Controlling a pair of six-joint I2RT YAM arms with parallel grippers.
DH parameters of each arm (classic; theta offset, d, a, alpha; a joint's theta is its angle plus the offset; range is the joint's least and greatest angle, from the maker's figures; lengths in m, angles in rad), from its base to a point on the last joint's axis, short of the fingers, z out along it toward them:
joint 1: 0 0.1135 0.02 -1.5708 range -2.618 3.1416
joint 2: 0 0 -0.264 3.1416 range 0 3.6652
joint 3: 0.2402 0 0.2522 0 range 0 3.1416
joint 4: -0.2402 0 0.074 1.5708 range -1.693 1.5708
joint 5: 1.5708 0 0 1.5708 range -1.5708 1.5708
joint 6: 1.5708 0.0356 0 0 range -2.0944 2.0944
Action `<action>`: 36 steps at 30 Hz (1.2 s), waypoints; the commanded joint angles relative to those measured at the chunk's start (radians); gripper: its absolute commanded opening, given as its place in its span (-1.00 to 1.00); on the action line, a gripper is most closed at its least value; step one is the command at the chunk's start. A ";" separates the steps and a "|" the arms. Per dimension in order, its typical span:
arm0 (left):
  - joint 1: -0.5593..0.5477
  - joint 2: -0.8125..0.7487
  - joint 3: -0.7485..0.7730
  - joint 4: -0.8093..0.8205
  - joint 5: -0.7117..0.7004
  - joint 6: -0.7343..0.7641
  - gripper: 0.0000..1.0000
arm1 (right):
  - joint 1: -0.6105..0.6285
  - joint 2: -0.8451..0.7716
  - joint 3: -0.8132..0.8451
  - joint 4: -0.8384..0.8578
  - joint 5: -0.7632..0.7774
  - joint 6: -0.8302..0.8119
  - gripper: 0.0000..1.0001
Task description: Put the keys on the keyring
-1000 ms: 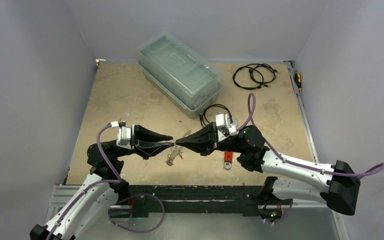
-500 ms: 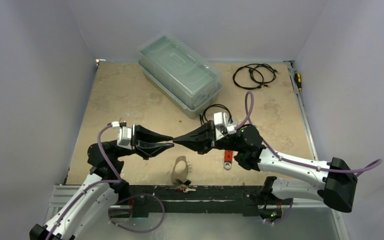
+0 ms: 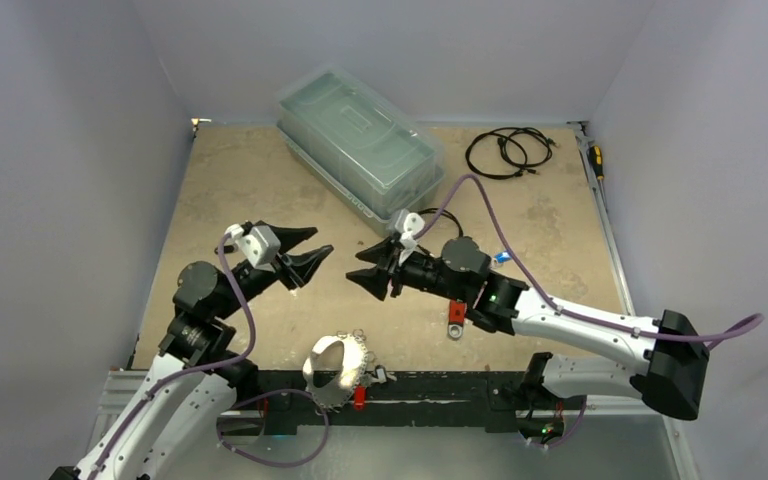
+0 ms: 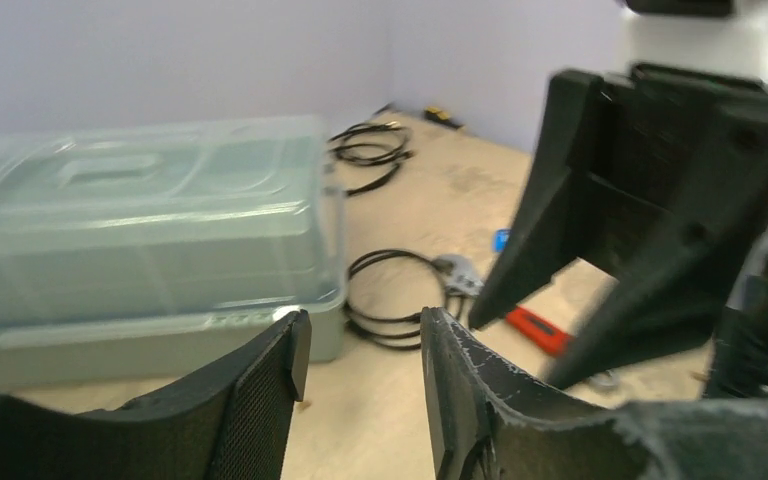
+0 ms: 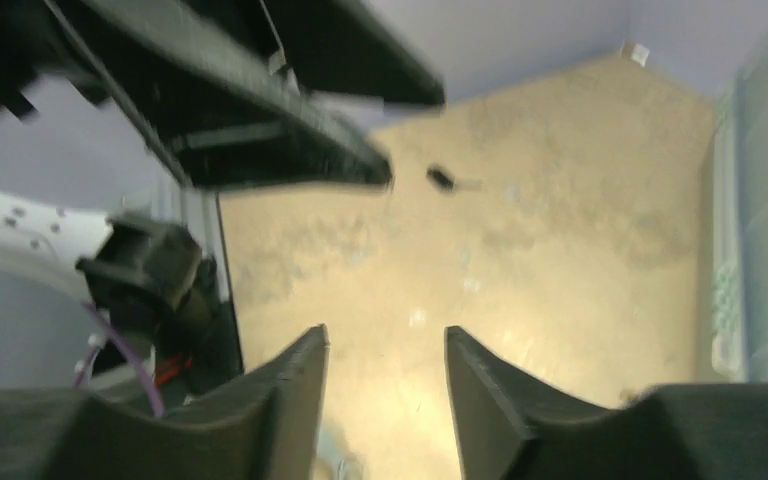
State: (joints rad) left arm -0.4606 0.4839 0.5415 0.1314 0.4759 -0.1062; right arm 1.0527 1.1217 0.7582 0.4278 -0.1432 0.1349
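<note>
Both left gripper and right gripper agape, empty; lidded bin, contents indiscernible.

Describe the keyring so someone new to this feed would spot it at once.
Start at the middle of the table's near edge. The keyring sits there, straddling the black rail. It is a large shiny silver loop fringed with metal bits, unlike the black cable coils far back or the red-handled wrench to its right.
</note>
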 commanded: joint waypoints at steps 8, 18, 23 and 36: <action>0.015 -0.089 0.041 -0.201 -0.546 0.134 0.01 | 0.075 0.109 0.036 -0.326 -0.243 -0.109 0.65; 0.025 -0.078 0.051 -0.214 -0.553 0.137 -0.01 | 0.214 0.287 0.035 -0.224 -0.232 -0.066 0.64; 0.026 -0.082 0.051 -0.221 -0.553 0.138 -0.02 | 0.222 0.387 0.093 -0.244 -0.141 -0.144 0.63; 0.027 -0.084 0.054 -0.225 -0.552 0.140 -0.03 | 0.275 0.639 0.265 -0.316 0.067 -0.320 0.98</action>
State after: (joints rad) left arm -0.4389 0.4042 0.5537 -0.0994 -0.0647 0.0208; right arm 1.3102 1.7481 0.9653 0.1177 -0.1421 -0.1215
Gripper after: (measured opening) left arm 0.488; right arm 0.984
